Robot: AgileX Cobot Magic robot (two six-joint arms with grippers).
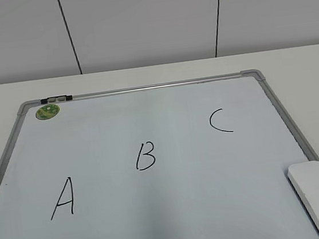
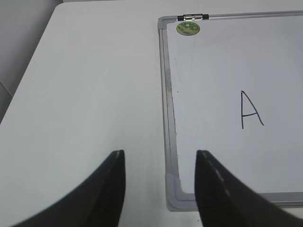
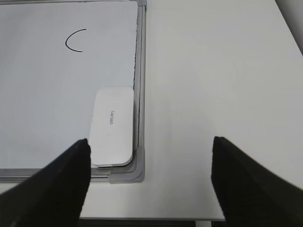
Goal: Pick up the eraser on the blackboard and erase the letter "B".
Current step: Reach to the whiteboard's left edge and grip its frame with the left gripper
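Counter (image 1: 143,75): we see a pale surface carrying the board, bare on both sides.
Whiteboard (image 1: 145,90): it lies flat, with A, B and C written left to right.
Eraser (image 3: 112,126): it rests in the board's near right corner, against the right frame, its long axis running along that frame.
Letter "B" (image 1: 145,155): mid-board and untouched, left of the eraser and farther from us.
Right gripper (image 3: 150,177): its fingers are spread wide and hold nothing; the eraser lies just ahead and left of centre.
Left gripper (image 2: 160,182): spread open, empty, over the board's near left corner.
Nearer arm: we judge the right.
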